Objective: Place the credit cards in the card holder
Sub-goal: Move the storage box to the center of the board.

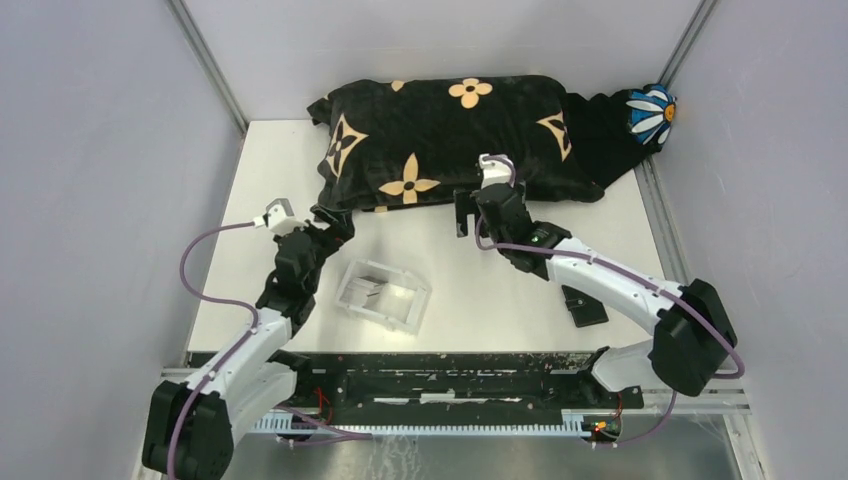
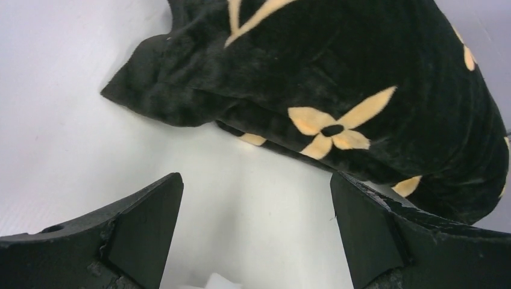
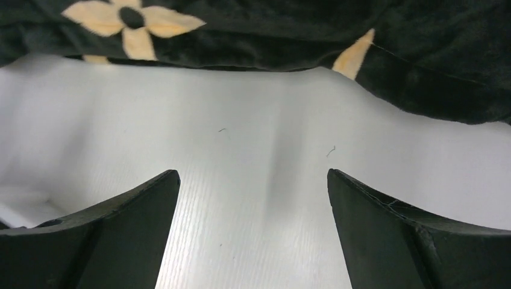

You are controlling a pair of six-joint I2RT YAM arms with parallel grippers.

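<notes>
White tabletop [image 1: 520, 290] lay inside an enclosure of plain grey walls [image 1: 90, 150]. At the left gripper [image 2: 254, 180] the two black fingers [image 2: 144, 223] stood wide apart, with only bare surface between them, and nothing was held. It pointed toward the far edge, its tips close to the near-left corner of a black plush cushion [image 2: 361, 90] patterned with tan flowers, though not touching it. The right gripper [image 3: 253, 174] was likewise spread wide and empty, its fingers [image 3: 385, 229] hovering over bare white surface just short of the cushion's near side, about the middle of the tabletop.

The cushion lay along the far edge, and at the far-right corner a blue-and-white flower [image 1: 652, 112] showed on dark fabric.

The credit cards [image 1: 374, 289] lay in a clear tray [image 1: 421, 304], left of the middle and toward the near edge, just beside the left arm and nearer than its gripper. They looked pale silver-grey from above, and their number could not be told. The card holder [image 1: 584, 306], a small black piece, lay flat on the right half of the surface toward the near edge, just beside the right arm's forearm and well apart from the tray. Neither gripper touched the cards or the holder
</notes>
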